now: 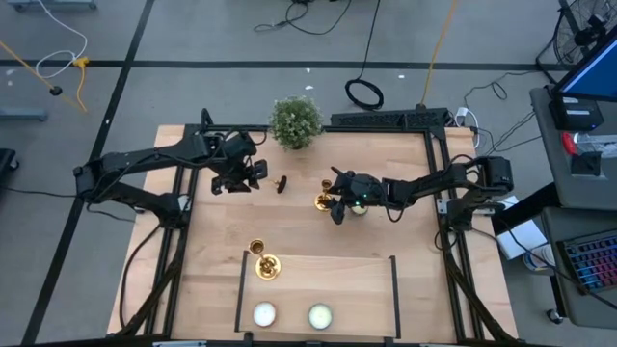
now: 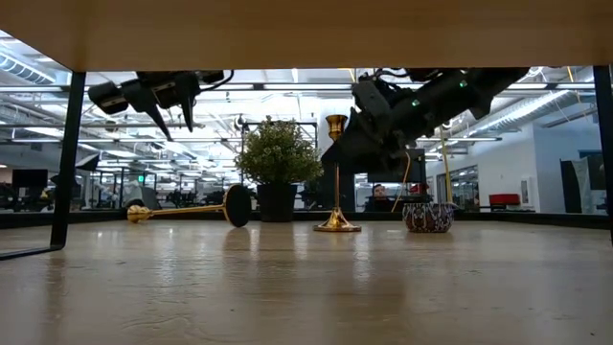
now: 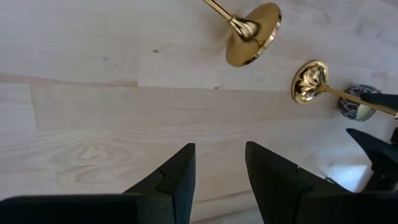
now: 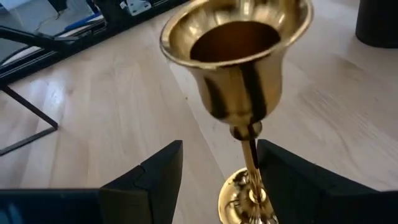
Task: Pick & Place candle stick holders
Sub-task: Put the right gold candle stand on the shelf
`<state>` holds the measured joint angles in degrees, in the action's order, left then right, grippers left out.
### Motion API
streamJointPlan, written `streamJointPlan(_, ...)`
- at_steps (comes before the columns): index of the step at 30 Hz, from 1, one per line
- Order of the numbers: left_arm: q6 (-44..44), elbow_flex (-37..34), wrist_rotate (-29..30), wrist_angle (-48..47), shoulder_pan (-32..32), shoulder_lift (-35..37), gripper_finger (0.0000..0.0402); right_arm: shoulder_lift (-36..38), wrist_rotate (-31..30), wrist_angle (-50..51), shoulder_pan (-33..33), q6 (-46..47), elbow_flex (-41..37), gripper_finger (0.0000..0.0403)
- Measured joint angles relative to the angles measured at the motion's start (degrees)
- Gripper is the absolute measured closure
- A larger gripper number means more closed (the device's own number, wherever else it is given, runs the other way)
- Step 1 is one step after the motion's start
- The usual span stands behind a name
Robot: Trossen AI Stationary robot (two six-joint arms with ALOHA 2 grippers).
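Straddling upright candlestick (image 4: pixel 239 87) stem, right fingers (image 4: pixel 155 180) apart, not touching

Bare table (image 1: pixel 318 280) is lying open in the middle; the plant (image 1: pixel 295 121), a small bowl (image 2: pixel 428 217) and a fallen candlestick (image 2: pixel 182 210) are crowding the far side.

Two dark, almost black jointed arms, slim links between chunky joint housings, black cables looped along them. The right hand (image 2: pixel 383 129) shows small green lights glowing on its body. Each hand ends in two broad, matte black wedge-shaped fingers (image 3: pixel 171 180) with angular stepped inner faces.
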<state>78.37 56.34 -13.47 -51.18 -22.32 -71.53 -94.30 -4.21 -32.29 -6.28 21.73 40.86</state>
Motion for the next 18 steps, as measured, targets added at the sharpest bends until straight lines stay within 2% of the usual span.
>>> streamJointPlan(5, -0.2, 0.0, 0.0, 0.0, 0.5, 0.0, 0.0256, 0.0, 0.0, 0.9, 0.0, 0.0, 0.0, 0.0205)
streamJointPlan(8, -0.5, 0.0, 0.0, 0.0, 0.6, 0.0, 0.0256, 0.0, -0.1, 0.8, 0.0, 0.1, 0.0, 0.0221)
streamJointPlan(12, -1.2, 0.0, 0.5, 0.0, 0.6, 0.0, 0.0256, 0.0, -0.1, 0.9, 0.0, 0.1, 0.0, 0.0273)
streamJointPlan(18, -1.4, 0.0, 0.5, 0.0, 0.6, 0.0, 0.0256, 0.1, 1.7, 0.4, -0.1, -0.5, 0.0, 0.0384)
